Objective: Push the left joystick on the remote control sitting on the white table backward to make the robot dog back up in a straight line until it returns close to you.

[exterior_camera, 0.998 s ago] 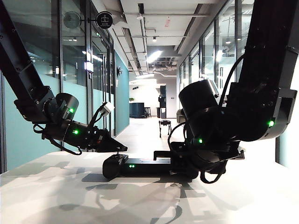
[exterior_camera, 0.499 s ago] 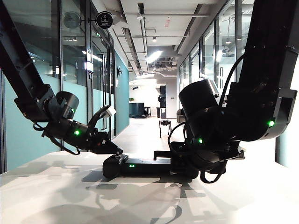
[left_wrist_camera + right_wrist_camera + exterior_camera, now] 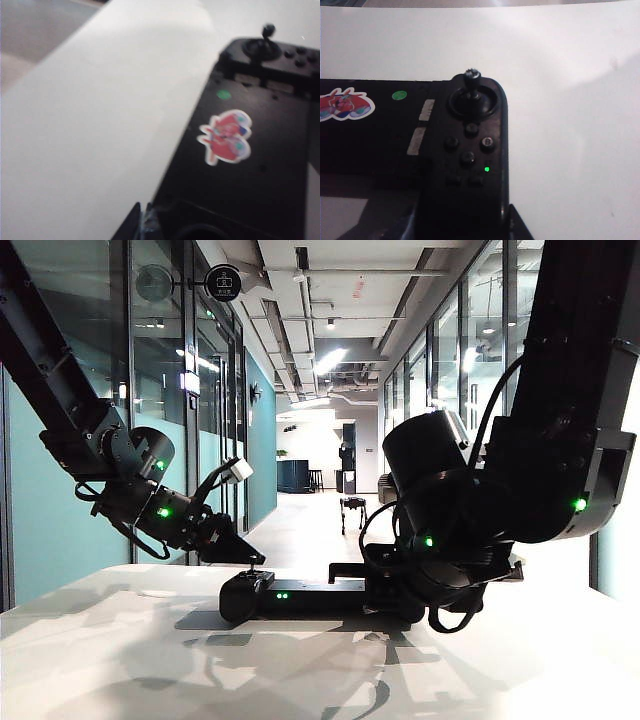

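Left gripper point(image 3: 248, 552) just above remote point(image 3: 300, 598), aperture unclear; right gripper point(image 3: 462, 220) clamps its other end. Press left stick point(image 3: 254, 576) straight back; dog point(image 3: 353, 510) far.

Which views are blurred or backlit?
Exterior view: backlit by the bright corridor, arms and remote control near-silhouettes, shadows on the white table. Left wrist view: soft blur, sticker smeared. Right wrist view: joystick fairly sharp, table glare.
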